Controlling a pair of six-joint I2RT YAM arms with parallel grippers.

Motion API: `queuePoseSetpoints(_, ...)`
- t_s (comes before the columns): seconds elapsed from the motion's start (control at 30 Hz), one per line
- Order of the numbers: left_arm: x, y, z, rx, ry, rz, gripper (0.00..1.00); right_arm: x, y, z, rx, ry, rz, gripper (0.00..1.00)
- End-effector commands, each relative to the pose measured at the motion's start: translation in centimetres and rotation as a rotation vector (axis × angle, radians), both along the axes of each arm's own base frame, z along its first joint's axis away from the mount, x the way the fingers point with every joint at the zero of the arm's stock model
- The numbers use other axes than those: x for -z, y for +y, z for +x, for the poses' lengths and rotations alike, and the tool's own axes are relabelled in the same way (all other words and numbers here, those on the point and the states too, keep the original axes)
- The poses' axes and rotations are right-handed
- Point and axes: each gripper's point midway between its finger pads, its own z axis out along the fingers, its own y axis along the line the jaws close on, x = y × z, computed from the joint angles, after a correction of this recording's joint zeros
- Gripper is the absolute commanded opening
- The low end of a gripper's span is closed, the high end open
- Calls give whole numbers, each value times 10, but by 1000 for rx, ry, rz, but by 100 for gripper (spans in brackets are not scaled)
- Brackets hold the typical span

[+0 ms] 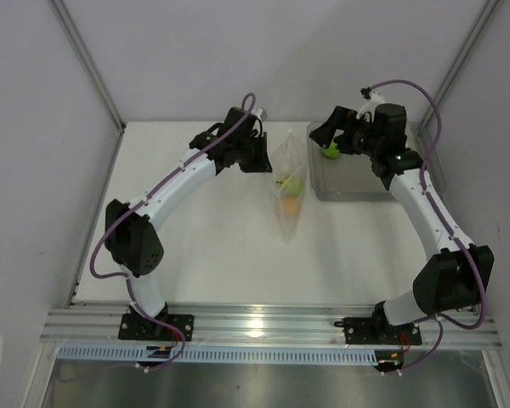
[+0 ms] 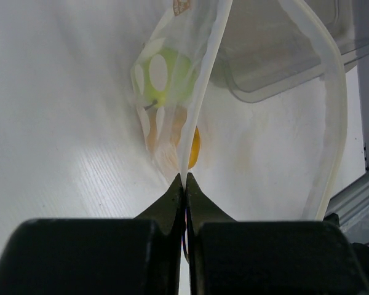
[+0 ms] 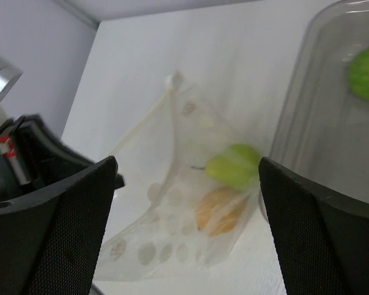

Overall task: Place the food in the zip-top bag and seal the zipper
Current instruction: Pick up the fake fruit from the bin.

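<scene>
The zip-top bag (image 1: 286, 174) hangs mid-table from my left gripper. Inside it are a lime-green piece of food (image 1: 294, 184) and an orange one (image 1: 291, 204). My left gripper (image 1: 262, 158) is shut on the bag's mouth edge. In the left wrist view the zipper strip (image 2: 203, 92) rises from my left gripper (image 2: 184, 182), with the green piece (image 2: 166, 77) and the orange piece (image 2: 194, 147) behind it. A second green piece (image 1: 330, 151) lies in the clear tray (image 1: 361, 180). My right gripper (image 1: 331, 138) hovers over it, open and empty. In the right wrist view the right gripper (image 3: 187, 161) frames the bag (image 3: 166, 239).
The rigid clear tray (image 3: 307, 117) stands just right of the bag, at the back right of the white table. Grey walls close in the table on the left, back and right. An aluminium rail runs along the near edge by the arm bases.
</scene>
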Motion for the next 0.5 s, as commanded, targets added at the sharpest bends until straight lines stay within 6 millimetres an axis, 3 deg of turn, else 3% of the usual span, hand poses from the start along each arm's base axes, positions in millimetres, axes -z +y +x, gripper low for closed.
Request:
queuePoseSetpoints(0.0, -39, 15, 3, -30, -94, -19, 1, -11, -56, 27, 242, 3, 13, 97)
queuePoseSetpoints(0.03, -43, 17, 3, -29, -104, -19, 1, -8, -78, 36, 298, 25, 55, 97)
queuePoseSetpoints(0.13, -49, 21, -3, -26, -109, -16, 1, 5, -104, 59, 369, 34, 25, 96)
queuePoseSetpoints(0.17, -53, 21, -5, -24, -114, -24, 1, 26, -110, 71, 383, 72, -4, 97)
queuePoseSetpoints(0.23, -51, 19, -7, -8, -107, -34, 1, 47, -112, 84, 373, 112, -47, 97)
queuePoseSetpoints(0.27, -49, 18, -6, -4, -106, -36, 1, 48, -112, 94, 369, 114, -55, 97)
queuePoseSetpoints(0.3, -48, 17, -7, -5, -101, -40, 1, 82, -109, 104, 351, 192, -70, 98)
queuePoseSetpoints(0.37, -43, 15, -8, -3, -89, -44, 1, 95, -111, 120, 360, 217, -102, 98)
queuePoseSetpoints(0.4, -45, 15, -7, -9, -91, -57, 1, 127, -118, 129, 392, 276, -141, 97)
queuePoseSetpoints(0.47, -40, 11, -10, 0, -75, -69, 1, 146, -119, 140, 412, 294, -199, 98)
